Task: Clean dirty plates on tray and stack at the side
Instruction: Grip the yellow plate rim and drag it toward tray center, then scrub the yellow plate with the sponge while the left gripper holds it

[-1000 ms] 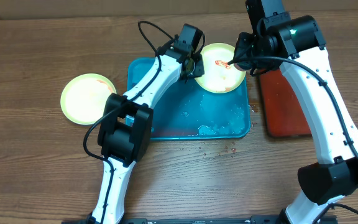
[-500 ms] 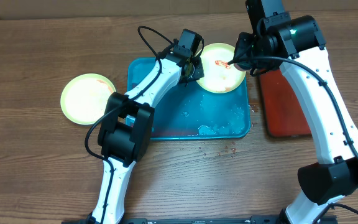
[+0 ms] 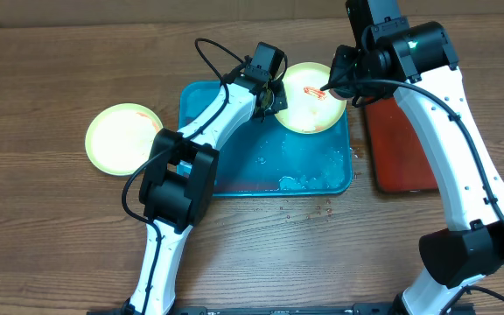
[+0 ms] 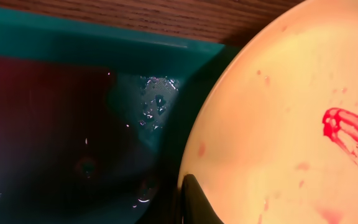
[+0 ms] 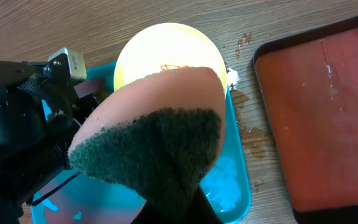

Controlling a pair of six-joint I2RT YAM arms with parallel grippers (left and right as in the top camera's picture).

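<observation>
A pale yellow-green plate [image 3: 309, 107] with a red sauce smear [image 3: 313, 90] is tilted over the back right corner of the turquoise tray [image 3: 234, 149]. My left gripper [image 3: 274, 94] is shut on its left rim; in the left wrist view one dark finger [image 4: 194, 200] presses on the plate [image 4: 278, 124]. My right gripper [image 3: 329, 86] is shut on a sponge with a dark green scouring side [image 5: 154, 134], held high above the plate. A second yellow-green plate [image 3: 122, 138] lies on the table left of the tray. The blue-white plate is out of view.
A red tray with a black rim [image 3: 401, 140] lies right of the turquoise tray. Foam and water sit in the turquoise tray's front right corner [image 3: 313, 179]. Drops of liquid mark the table in front of the tray [image 3: 322, 210].
My left gripper and the held plate have hardly moved. The right gripper with the sponge has hardly moved.
</observation>
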